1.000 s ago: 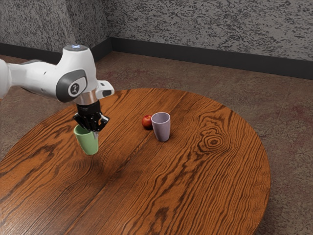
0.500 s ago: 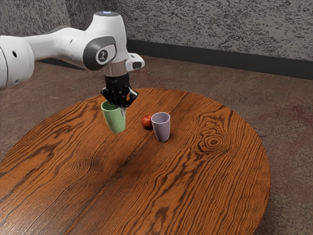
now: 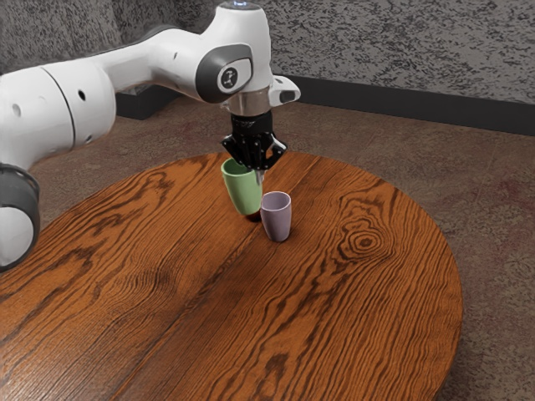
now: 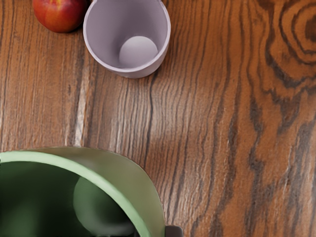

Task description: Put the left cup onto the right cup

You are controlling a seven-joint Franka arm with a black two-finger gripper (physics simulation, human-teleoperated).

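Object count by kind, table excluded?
Cups: 2. The green cup is held off the table by the gripper; the lilac cup stands on it.
Apples: 1. The red apple is beside the lilac cup.
Total: 3

Your white seven-joint arm (image 3: 125,71) comes in from the exterior view's left, its last link turned straight down. The black two-finger claw (image 3: 254,164) hangs vertical, fingers nearly together, pinching the rim wall of the pale green plastic cup (image 3: 241,190).
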